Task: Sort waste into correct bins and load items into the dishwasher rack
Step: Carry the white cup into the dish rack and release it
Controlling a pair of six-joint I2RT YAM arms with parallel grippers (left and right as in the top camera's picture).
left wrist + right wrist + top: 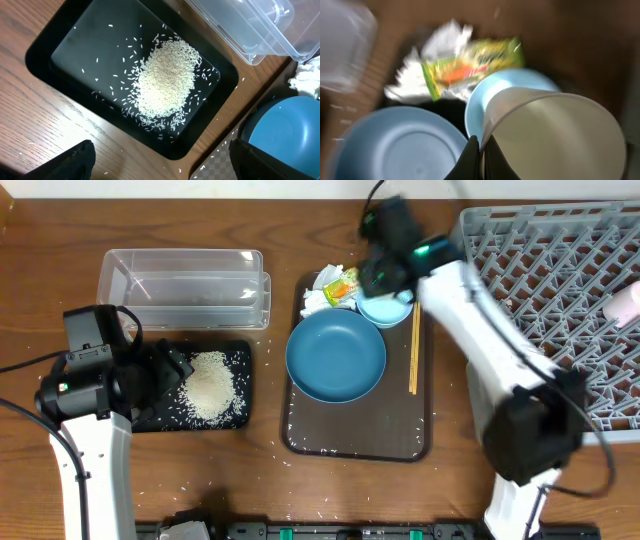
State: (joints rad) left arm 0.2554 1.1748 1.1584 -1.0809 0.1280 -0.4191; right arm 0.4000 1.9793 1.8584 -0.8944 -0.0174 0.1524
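The white cup (555,135), rim clenched in the right fingers (470,160), hangs over the small light-blue bowl (515,82) beside the large blue bowl (395,150). Best to lift straight, grip firm, then carry it to the dishwasher rack (560,260). Left fingers (75,162) spread.

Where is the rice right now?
In the overhead view, most rice lies heaped in the black tray on the left side of the table, just below the clear tub.

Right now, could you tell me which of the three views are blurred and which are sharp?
Right wrist: heavily motion-blurred, the snack wrapper and white cup smeared. Overhead: table sharp, only the right arm streaked. Left wrist: crisp, single rice grains distinct on the black tray.
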